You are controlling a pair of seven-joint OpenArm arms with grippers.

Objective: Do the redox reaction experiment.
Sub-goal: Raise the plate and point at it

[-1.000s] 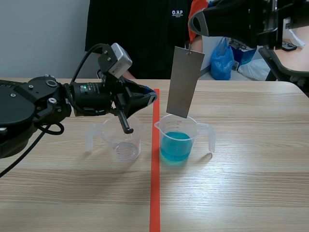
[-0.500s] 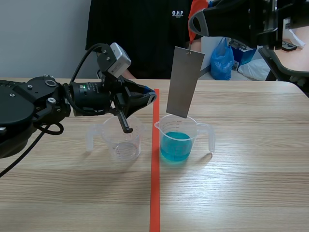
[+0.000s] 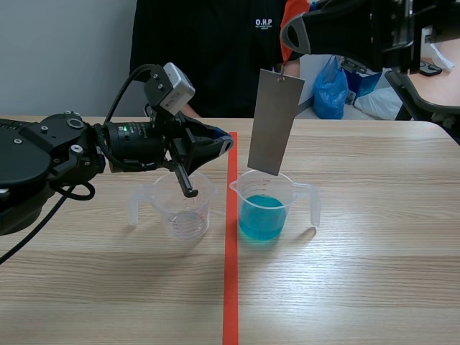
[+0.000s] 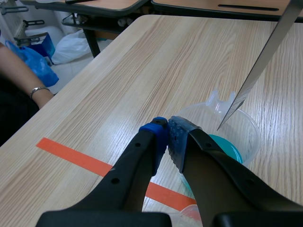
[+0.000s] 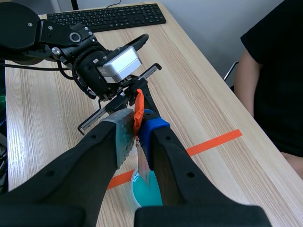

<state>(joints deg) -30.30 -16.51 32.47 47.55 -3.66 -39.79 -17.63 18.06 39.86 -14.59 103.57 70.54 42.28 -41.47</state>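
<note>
**Metal plate hangs over the blue beaker**

Nearest on the wooden surface (image 3: pixel 374 273), the orange tape line (image 3: pixel 230 302) runs from 6 o'clock toward 12. Just beside it at its 9 o'clock stands the empty clear beaker (image 3: pixel 185 210), its handle turned to 9. At the line's 3 o'clock stands the beaker of blue liquid (image 3: pixel 264 207), its handle turned to 3 and its spout toward the tape.

Above the empty beaker, the left arm comes in from 9 o'clock. The left tool (image 4: pixel 168 128) is narrow, its pads close together with nothing seen between them, and it points toward 3 o'clock, its tip at the tape line.

The metal plate (image 3: pixel 275 122) hangs upright, slightly tilted, directly over the blue beaker. Its bottom edge is about level with the rim and clear of the liquid.

The right tool (image 5: pixel 137 124) sits at the plate's 12 o'clock, clamped on an orange tab (image 5: pixel 138 108) from which the plate hangs.

Farther back a person in a black shirt (image 3: pixel 208 50) sits at the surface's far edge, and at 1 o'clock beyond it lies a blue plastic bag (image 3: pixel 330 90).
</note>
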